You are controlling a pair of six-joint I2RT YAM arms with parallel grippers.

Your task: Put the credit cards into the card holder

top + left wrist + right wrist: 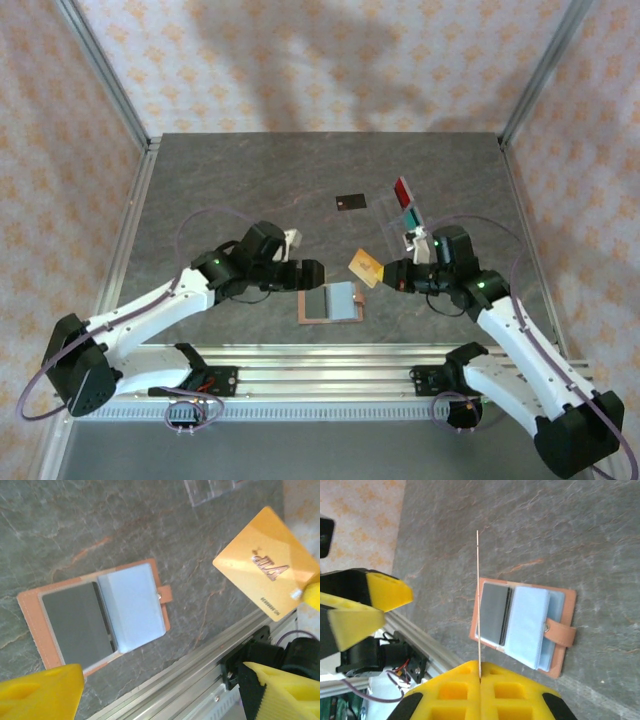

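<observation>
Patterned walls are seen around a dark, stone-veined table (230, 180). On it the card holder (330, 302) is laid open near the front rail, between the two arms, presumably so that its pockets can be reached from above. A gold card (366, 267) is pinched by one edge in the fully closed right tool (392, 274). It is held clear of the table, just beside the holder's right edge. The left tool (313, 275) is spread wide and nothing is gripped by it. It is poised at the holder's left, probably to take the gold card from the right tool.

Inside the holder a dark grey panel is shown on one side and pale blue sleeves on the other. Whether any card is already lodged there cannot be told. Farther back, the red card (402, 188) and the teal card (407, 213) are stood in a clear stand (404, 202). The black card (350, 202) is lying flat on the table nearby.
</observation>
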